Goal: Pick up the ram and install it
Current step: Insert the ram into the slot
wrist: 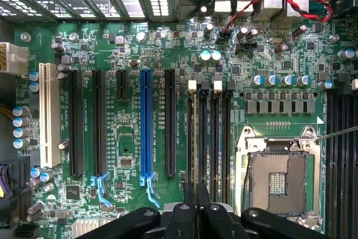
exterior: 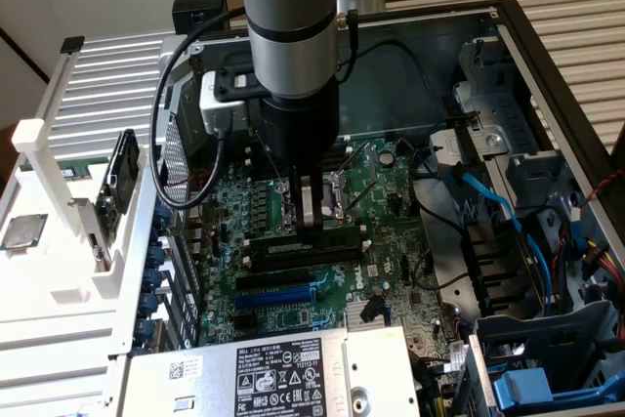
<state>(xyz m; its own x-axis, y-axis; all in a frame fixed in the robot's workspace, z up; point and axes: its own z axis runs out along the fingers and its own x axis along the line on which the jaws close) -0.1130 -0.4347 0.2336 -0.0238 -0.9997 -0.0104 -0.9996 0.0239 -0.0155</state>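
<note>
exterior view: gripper (exterior: 312, 226) nearly closed, pinching the ram (exterior: 283, 242) over the black slots (exterior: 293, 259) just beside the cpu socket (exterior: 344, 192).

Black label (exterior: 283, 376) on power supply (exterior: 391, 358) read "DELL" at corner; remaining fine print illegible. Motherboard (wrist: 134, 54) silkscreen beside slots was too small to read.
</note>
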